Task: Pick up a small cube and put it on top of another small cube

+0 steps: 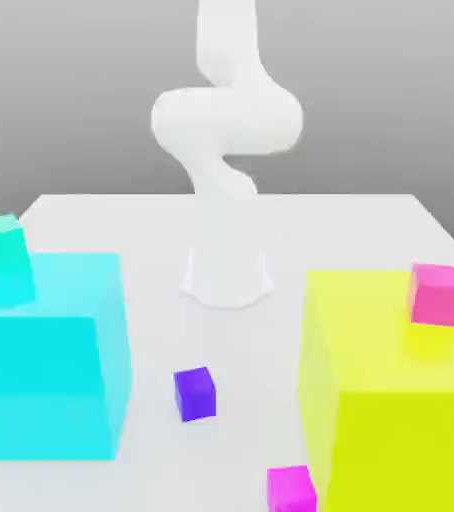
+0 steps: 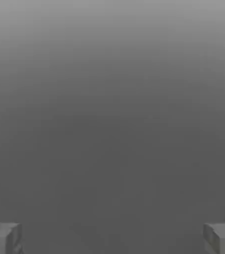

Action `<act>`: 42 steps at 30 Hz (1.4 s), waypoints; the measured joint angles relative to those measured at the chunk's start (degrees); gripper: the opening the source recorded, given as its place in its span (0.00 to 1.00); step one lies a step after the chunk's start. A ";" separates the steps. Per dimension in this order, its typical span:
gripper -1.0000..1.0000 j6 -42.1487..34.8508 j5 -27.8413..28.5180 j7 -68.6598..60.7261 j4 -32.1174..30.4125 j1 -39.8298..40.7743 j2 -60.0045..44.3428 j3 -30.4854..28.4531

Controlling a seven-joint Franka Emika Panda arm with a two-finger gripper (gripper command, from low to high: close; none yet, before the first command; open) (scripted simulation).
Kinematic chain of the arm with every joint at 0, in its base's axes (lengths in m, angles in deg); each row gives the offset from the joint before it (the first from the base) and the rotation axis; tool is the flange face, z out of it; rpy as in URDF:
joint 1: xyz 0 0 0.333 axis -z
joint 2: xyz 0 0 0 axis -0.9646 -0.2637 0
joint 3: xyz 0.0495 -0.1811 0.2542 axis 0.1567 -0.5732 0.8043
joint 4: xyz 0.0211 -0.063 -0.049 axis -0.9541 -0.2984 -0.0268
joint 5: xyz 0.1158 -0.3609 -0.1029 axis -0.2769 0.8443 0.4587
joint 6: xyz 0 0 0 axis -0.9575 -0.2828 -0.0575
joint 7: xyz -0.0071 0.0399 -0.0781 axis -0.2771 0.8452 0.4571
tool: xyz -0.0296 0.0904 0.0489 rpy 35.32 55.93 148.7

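Table (image 1: 151,330): white, I see the arm (image 1: 226,130) rising from its middle.
Big blocks: yellow (image 1: 401,400), cyan (image 1: 46,360).
Small cubes: purple (image 1: 195,393) between them; pink (image 1: 436,293) atop yellow; green (image 1: 1,245) atop cyan.
Gripper (image 2: 112,238): fingers (image 2: 3,238) spread wide, holding nothing.

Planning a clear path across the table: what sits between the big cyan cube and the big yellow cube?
In the exterior view, a small purple cube sits on the white table between the big cyan cube and big yellow cube.
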 joint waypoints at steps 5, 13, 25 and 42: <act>0.50 6.79 -2.30 11.26 -7.47 3.69 -8.54 1.95; 0.50 17.14 -4.54 29.42 -18.89 9.09 -21.53 5.85; 0.50 33.60 1.22 58.65 -32.85 15.67 -41.97 8.54; 0.00 40.73 5.87 62.37 -31.58 10.42 -50.57 2.17</act>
